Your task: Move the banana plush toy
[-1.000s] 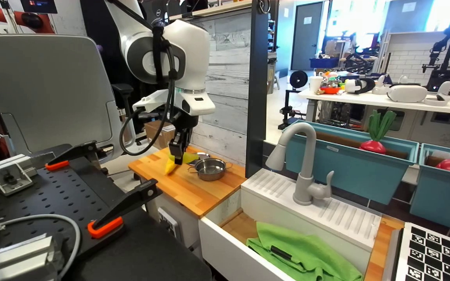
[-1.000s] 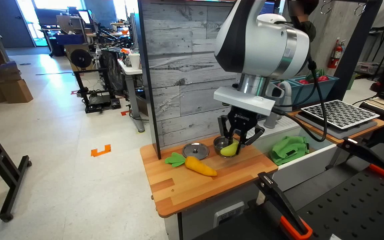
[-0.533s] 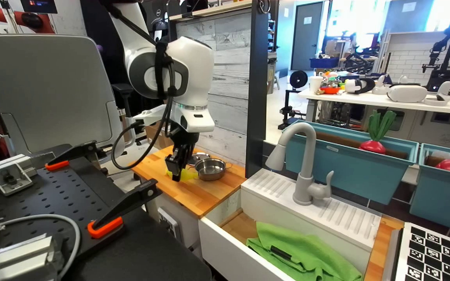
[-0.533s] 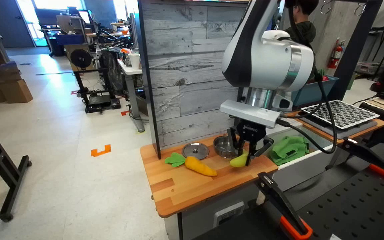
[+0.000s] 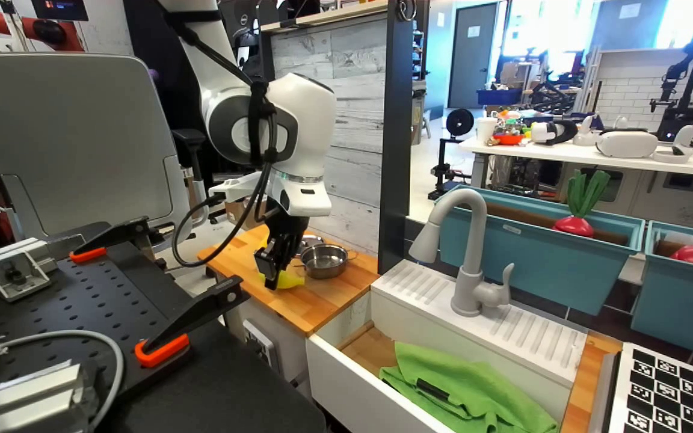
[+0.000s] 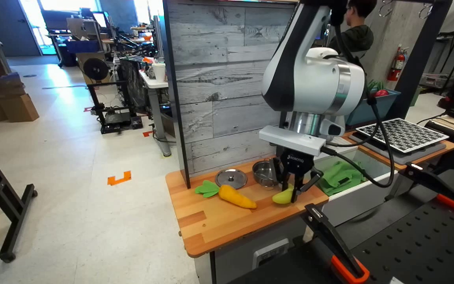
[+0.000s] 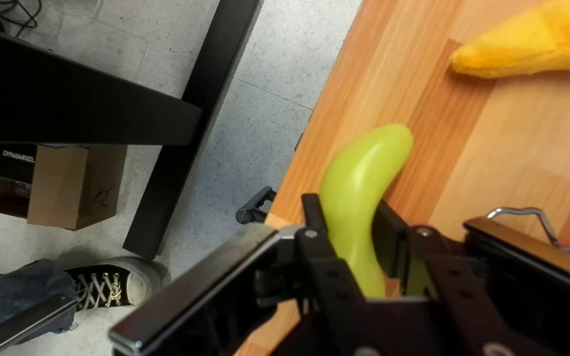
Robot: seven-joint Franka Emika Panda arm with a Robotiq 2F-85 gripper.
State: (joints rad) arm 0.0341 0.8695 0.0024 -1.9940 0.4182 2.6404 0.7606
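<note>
The claw [image 7: 349,212] is pinching the toy banana [image 7: 359,173], its fingers [image 7: 313,213] against both flanks, the curved end jutting past the tips, low over the butcher-block top [image 6: 227,227]; whether the toy touches the wood cannot be told. The skin is glossy and smooth, so I judge it moulded plastic rather than plush: light, stiff, hard to damage and a bit slippery. The hold, about the thick middle, seems sound; gripping out on the taper would invite a roll. ROBOTIQ is printed on the claw above the fingers. Just beside the claw stands a two-handled steel pot [image 5: 326,269]; near, on the same top, a plush carrot [image 6: 237,197] lies with its leaves pointing away from the fingers, and past the pot is a round metal lid [image 6: 231,178]. Well apart from the claw, a teal planter [image 5: 539,264] bears a label [image 5: 511,228] too small to read. Far below the claw, a black box [image 7: 14,165] reads DYNAMIXEL.
</note>
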